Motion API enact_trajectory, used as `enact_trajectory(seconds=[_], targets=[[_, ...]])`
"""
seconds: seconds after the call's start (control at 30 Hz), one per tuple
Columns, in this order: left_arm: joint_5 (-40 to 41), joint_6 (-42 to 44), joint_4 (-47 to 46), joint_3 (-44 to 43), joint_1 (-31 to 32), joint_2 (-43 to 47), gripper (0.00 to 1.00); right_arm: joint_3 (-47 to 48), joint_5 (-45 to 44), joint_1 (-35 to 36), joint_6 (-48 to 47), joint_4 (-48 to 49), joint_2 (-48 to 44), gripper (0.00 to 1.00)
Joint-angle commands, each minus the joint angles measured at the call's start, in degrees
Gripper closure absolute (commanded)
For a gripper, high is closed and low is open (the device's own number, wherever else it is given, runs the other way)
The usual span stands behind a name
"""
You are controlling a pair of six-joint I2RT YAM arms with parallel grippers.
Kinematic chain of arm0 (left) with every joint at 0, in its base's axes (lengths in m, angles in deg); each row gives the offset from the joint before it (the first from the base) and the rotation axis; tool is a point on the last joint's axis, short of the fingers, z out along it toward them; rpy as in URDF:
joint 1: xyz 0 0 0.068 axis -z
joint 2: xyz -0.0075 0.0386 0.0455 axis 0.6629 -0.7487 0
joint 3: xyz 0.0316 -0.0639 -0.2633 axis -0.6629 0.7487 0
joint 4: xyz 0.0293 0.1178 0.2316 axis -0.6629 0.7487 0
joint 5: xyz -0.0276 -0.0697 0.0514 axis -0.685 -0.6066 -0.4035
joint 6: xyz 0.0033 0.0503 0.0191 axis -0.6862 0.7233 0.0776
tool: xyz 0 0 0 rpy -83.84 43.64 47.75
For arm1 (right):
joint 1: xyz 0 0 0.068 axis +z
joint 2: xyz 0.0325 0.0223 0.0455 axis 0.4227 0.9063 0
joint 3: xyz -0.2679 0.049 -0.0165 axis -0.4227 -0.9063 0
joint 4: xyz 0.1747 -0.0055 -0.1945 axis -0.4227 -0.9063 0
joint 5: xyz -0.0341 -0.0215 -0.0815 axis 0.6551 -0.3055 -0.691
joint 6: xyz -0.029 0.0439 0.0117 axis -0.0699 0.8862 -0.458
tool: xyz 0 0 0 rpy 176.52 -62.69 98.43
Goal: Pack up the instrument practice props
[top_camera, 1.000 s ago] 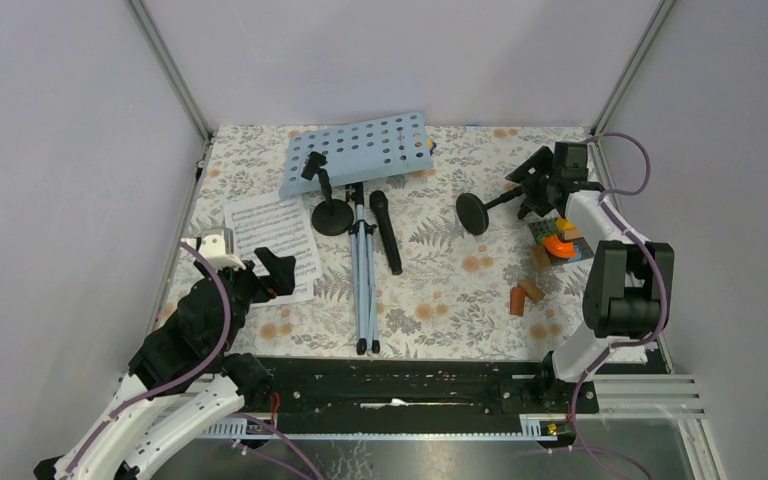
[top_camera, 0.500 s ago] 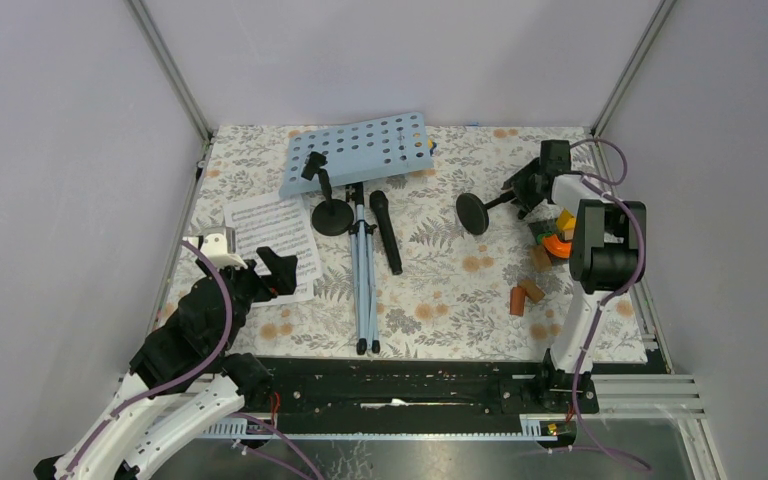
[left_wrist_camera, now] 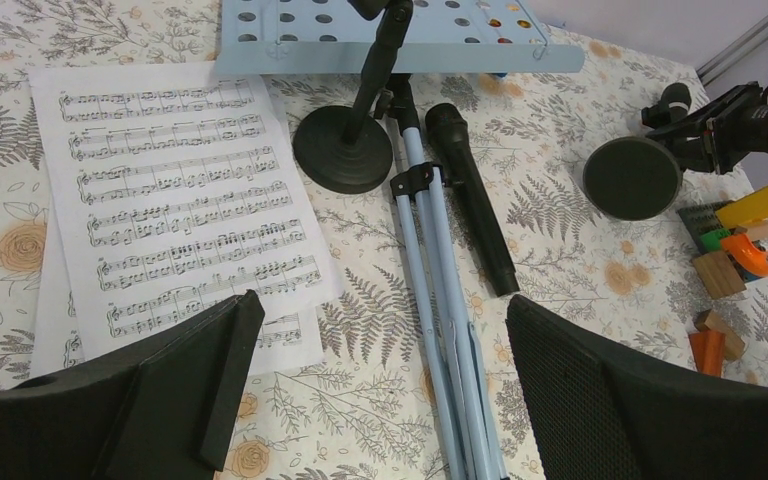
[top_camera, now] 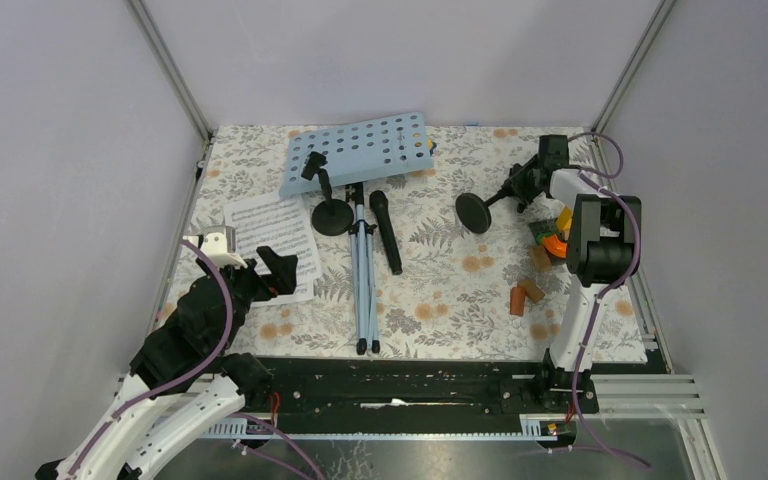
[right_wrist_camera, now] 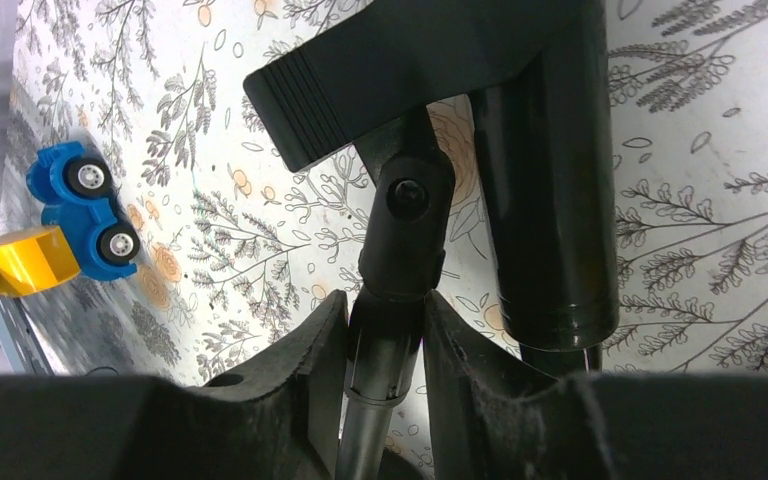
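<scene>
While the right hand point(right_wrist_camera: 384, 330) sits at the upper right of the overhead view, clamped on the stem of a tipped microphone holder point(top_camera: 473, 212) with a microphone point(right_wrist_camera: 545, 200) at its clip end, the left hand point(left_wrist_camera: 380, 350) hangs with fingers wide apart above the sheet music point(left_wrist_camera: 180, 200) at the left. The music desk point(top_camera: 360, 150), tripod point(top_camera: 363, 270), second microphone point(top_camera: 385, 230) and upright holder point(top_camera: 330, 210) sit mid-tabletop point(top_camera: 440, 300); toy blocks point(top_camera: 550, 240) lie just below the right hand.
</scene>
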Motion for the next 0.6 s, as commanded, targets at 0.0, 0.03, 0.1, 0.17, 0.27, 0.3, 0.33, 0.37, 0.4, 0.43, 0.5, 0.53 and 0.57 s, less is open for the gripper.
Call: enact_trajectory(seconds=[0.0,0.03,0.1,0.17,0.27,0.3,0.33,0.37,0.4,0.43,0.5,0.53,0.57], targets=[[-1.50,1.05,-2.95,0.46,-0.58,-0.66,0.01,0.12,3.77,-0.01,-4.58,2.19,-1.78,1.00],[-1.57,1.09,-3.08,0.44,-0.66,-0.63,0.01,-1.56,4.98,0.02,-5.23,4.33,-3.36,1.00],[-1.90,1.21,-3.31,0.55,-0.83,-0.58,0.01,-5.44,7.18,0.08,-6.59,10.80,-7.21,1.00],[-2.17,1.28,-3.48,0.66,-1.15,-0.58,0.01,-10.31,9.61,0.08,-7.74,17.69,-11.86,1.00],[-2.42,1.44,-3.82,0.80,-1.39,-0.60,0.01,-20.30,12.40,0.17,-8.20,30.49,-19.98,1.00],[-2.48,1.46,-4.04,0.79,-1.58,-0.54,0.01,-23.94,12.98,0.17,-8.21,34.74,-23.02,1.00],[-2.71,1.41,-4.21,0.83,-1.71,-0.50,0.01,-28.44,13.14,0.25,-8.32,39.05,-25.72,1.00],[-3.08,1.52,-4.59,0.92,-1.87,-0.35,0.01,-31.86,13.16,0.38,-8.58,42.69,-28.56,1.00],[-3.50,1.69,-5.20,1.25,-2.04,0.00,0.01,-34.86,13.23,0.61,-9.00,45.96,-30.99,1.00],[-4.19,2.01,-6.01,1.49,-2.19,0.47,0.01,-37.52,13.32,1.06,-9.62,49.09,-33.64,1.00],[-7.07,3.01,-8.77,2.56,-2.25,1.64,0.01,-42.23,13.77,2.58,-11.40,54.37,-38.27,1.00],[-9.42,3.85,-11.08,3.42,-2.26,2.37,0.01,-44.16,14.00,3.66,-12.55,56.22,-40.54,1.00],[-12.13,4.69,-13.80,4.39,-2.28,3.15,0.01,-45.90,13.95,5.44,-13.74,57.51,-42.71,1.00]])
